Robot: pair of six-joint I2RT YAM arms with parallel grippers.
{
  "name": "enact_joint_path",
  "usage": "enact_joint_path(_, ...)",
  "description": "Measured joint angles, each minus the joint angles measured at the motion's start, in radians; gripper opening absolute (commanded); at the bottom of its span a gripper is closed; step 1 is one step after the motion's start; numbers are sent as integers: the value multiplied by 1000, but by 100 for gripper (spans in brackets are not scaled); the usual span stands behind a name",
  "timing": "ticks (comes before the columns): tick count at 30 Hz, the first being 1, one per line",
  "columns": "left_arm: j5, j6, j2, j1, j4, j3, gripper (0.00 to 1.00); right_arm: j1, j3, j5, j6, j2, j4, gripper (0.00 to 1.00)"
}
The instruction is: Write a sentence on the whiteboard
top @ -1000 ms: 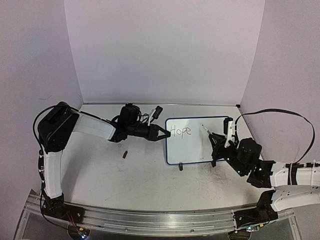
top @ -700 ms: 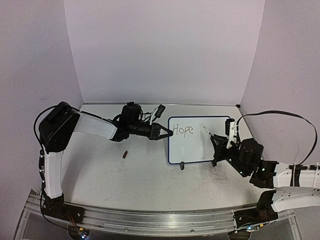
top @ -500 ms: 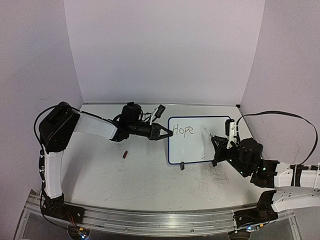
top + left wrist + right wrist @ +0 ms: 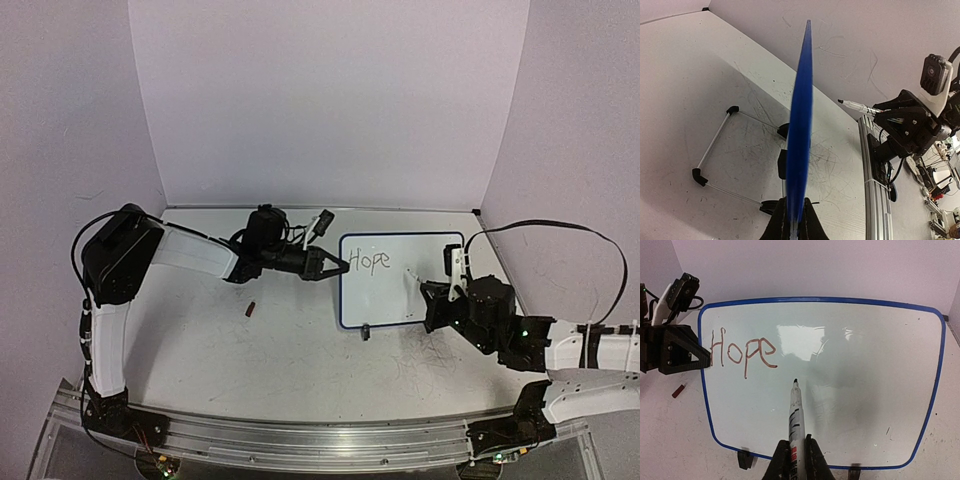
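The whiteboard (image 4: 395,297) stands upright right of centre, blue-framed, and fills the right wrist view (image 4: 865,390). One word of the sentence, "Hope" (image 4: 368,261), sits at its upper left (image 4: 742,352). My left gripper (image 4: 343,268) is shut on the board's left edge, which appears edge-on in the left wrist view (image 4: 801,125). My right gripper (image 4: 435,292) is shut on a marker (image 4: 796,410). The marker's tip points at the board just below and right of "Hope". In the left wrist view the marker (image 4: 857,106) stands a little off the board face.
A small brown cap (image 4: 251,310) lies on the scuffed tabletop left of the board. The board's black clip foot (image 4: 366,331) and white wire stand (image 4: 715,145) rest on the table. Walls close in the back and both sides.
The board and my left gripper have shifted slightly to the right. The marker tip has dropped lower on the board. The writing still reads "Hope".
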Motion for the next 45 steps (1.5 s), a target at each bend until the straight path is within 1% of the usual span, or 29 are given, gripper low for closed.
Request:
enact_joint_path(6,1,-4,11,-1,2,9,0,0,0,21,4,-5,17,0)
enact_joint_path(18,-6,-4,12,-4,2,12,0,-8,13,27,-4,65,64,0)
enact_joint_path(27,-6,-1,12,-3,2,10,0,-77,37,-33,-36,112,114,0)
enact_joint_path(45,0,4,12,1,5,3,0,-102,94,-68,-81,214,169,0)
